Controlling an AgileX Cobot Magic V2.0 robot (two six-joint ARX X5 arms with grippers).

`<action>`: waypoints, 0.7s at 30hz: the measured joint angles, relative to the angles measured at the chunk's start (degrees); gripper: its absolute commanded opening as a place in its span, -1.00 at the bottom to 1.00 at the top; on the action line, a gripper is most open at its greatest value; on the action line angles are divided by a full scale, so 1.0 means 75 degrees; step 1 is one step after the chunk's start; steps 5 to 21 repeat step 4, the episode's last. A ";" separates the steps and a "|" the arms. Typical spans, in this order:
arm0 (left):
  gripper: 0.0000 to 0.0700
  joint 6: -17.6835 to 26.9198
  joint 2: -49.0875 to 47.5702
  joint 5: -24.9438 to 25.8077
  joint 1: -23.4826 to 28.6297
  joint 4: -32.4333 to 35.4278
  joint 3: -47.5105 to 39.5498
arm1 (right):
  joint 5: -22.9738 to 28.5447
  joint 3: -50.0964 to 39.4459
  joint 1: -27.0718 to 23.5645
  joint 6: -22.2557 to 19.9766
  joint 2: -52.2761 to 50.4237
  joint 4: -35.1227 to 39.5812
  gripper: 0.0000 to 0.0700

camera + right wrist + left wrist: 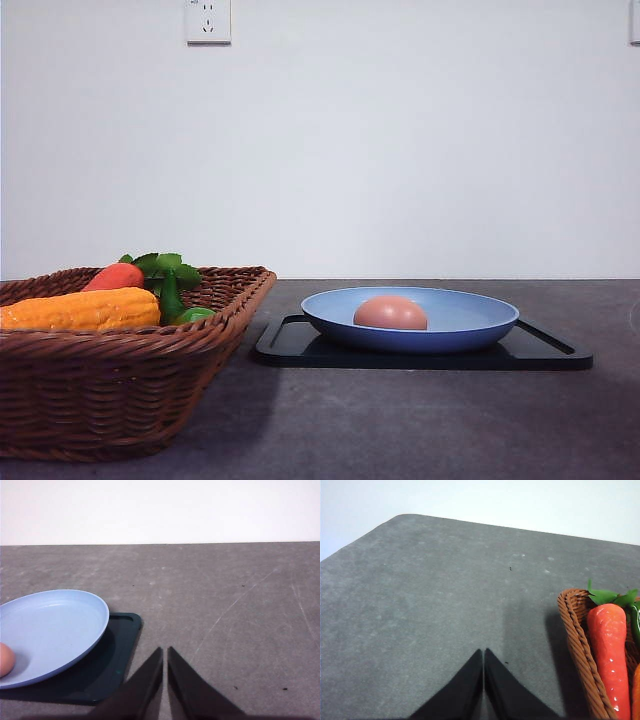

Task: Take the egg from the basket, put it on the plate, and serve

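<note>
The pinkish-brown egg [390, 313] lies inside the light blue plate [470, 325], which rests on a flat black tray [540, 352] right of centre. The brown wicker basket [110, 400] stands at the front left. In the right wrist view the plate [55, 625] and a sliver of the egg [5, 660] sit beside my right gripper [165, 652], which is shut over bare table next to the tray's corner. My left gripper [483, 655] is shut over bare table beside the basket's end [575, 635]. Both grippers hold nothing.
An orange-yellow corn cob [85, 309], a red-orange carrot [115, 276] with green leaves [165, 268] and a green vegetable [195, 314] lie in the basket. The carrot [610, 650] shows in the left wrist view. Grey tabletop [420, 420] runs to a white wall.
</note>
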 measured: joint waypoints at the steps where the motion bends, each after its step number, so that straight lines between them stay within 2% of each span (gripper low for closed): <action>1: -1.00 0.0000 0.0000 0.0003 0.0000 0.0000 0.0000 | 0.0000 0.0000 0.0000 0.0000 0.0000 0.0000 -1.00; 21: -1.00 0.0000 0.0000 0.0000 0.0000 0.0000 0.0000 | 0.0000 0.0000 0.0000 0.0000 0.0000 0.0000 -1.00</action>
